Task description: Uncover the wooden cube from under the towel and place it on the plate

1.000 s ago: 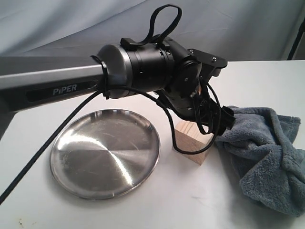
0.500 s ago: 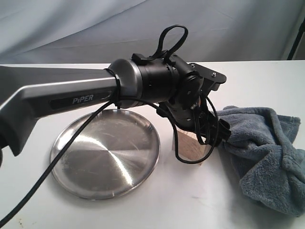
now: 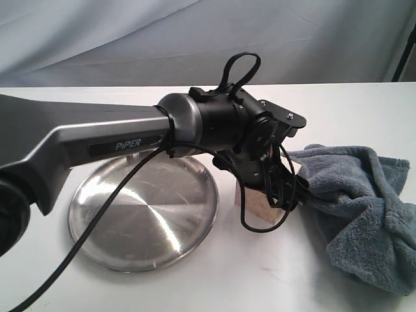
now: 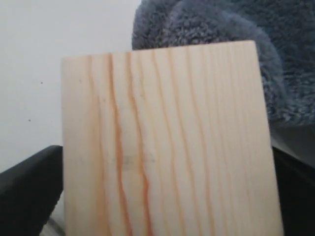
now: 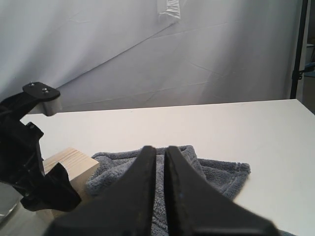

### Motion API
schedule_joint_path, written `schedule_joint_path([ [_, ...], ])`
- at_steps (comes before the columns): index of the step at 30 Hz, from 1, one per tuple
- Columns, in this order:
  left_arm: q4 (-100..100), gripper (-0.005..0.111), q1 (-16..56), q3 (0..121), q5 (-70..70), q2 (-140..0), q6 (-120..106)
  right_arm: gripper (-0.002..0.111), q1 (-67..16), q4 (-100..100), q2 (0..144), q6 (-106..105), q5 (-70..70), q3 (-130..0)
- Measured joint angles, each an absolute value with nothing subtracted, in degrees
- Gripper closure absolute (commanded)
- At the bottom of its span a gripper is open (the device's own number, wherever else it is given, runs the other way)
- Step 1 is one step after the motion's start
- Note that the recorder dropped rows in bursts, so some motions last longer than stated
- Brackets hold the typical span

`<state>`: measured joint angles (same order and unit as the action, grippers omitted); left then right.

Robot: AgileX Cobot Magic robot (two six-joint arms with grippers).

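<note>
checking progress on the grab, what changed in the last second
The left gripper moved down over the pale wooden cube, its fingers now flanking it; whether it grips is unclear. The cube, the round shiny steel plate and the plush grey-blue towel stayed put.

Tabletop [image 3: 260, 279] layout, exterior view: plate [image 3: 143, 218] at left, cube [image 3: 260, 205] just right of it, towel [image 3: 354, 214] beside the cube at far right (contact cannot be told).
</note>
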<state>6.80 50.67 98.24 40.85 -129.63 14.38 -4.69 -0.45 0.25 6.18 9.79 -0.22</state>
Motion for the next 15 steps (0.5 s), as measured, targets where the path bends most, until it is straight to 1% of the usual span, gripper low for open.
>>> schedule_joint_path([
  [12,6.8,0.010,50.7,98.2,41.2,-130.9,12.9,0.101,-4.7,-0.5,0.2,6.2,9.8,-0.2],
  [15,6.8,0.013,50.7,98.2,41.2,-130.9,12.9,0.101,-4.7,-0.5,0.2,6.2,9.8,-0.2],
])
